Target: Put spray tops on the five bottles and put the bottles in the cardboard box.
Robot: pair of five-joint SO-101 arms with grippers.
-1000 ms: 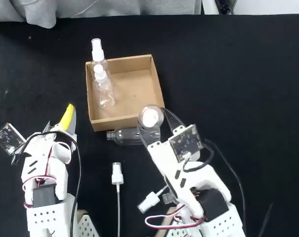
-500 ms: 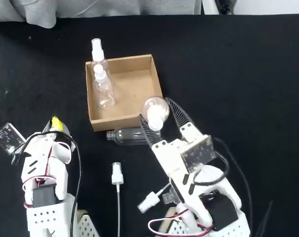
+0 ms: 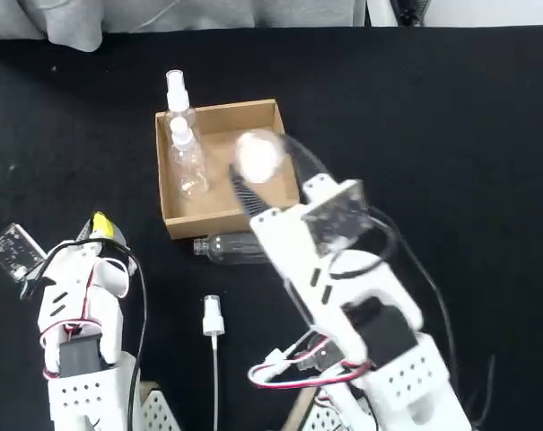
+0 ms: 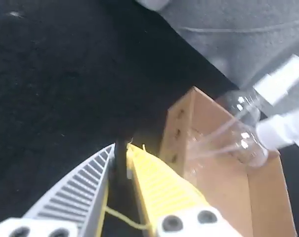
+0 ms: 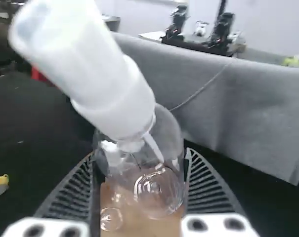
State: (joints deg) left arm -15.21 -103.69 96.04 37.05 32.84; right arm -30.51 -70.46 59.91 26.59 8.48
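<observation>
Bottle in right jaws above cardboard box holding perhaps 2 bottles.

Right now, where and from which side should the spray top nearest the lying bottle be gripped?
Grip the spray top by its white head, from above, fingers closing across it. It lies flat, head toward the box; the thin tube behind probably offers too little to hold.

Brown cardboard box floor open under right gripper. Two clear white-topped spray bottles block its left.
</observation>
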